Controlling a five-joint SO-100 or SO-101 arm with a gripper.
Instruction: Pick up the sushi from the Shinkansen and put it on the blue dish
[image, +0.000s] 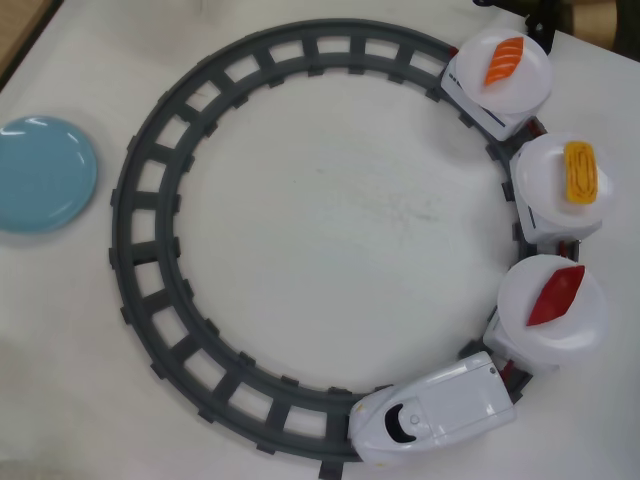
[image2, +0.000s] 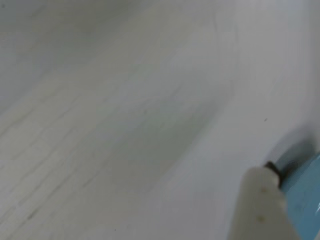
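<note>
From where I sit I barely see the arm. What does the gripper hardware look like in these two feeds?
Very little shows. In the wrist view, a blurred cream-white plastic finger with a rounded tip enters from the bottom right, with a light blue part beside it and a small dark piece between them. In the overhead view only a black piece of hardware peeks in at the top right edge. No cables or markings are visible.
</note>
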